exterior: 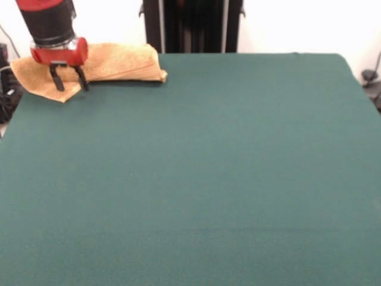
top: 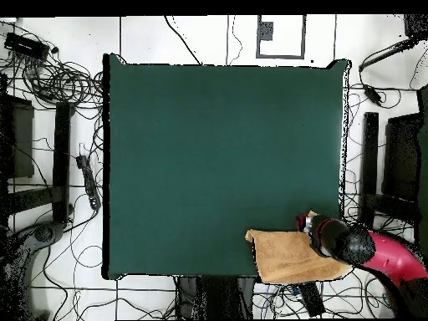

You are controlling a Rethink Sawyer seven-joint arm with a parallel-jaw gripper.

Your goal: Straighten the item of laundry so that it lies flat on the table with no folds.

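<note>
Lying at the far left corner of the table (exterior: 196, 173) in the front view, the item of laundry (exterior: 113, 62) is seen as an orange-tan towel that is not flat: one part seems to be folded over along its near edge, and a corner hangs past the left side of the table. From above, the towel (top: 288, 255) is found at the lower right corner, partly over the table edge beside the robot. The gripper (exterior: 69, 79) is held over the left part of the towel, with the jaws wide open and pointing down. Whether the tips touch the cloth cannot be told with certainty. Nothing is held between the jaws.
</note>
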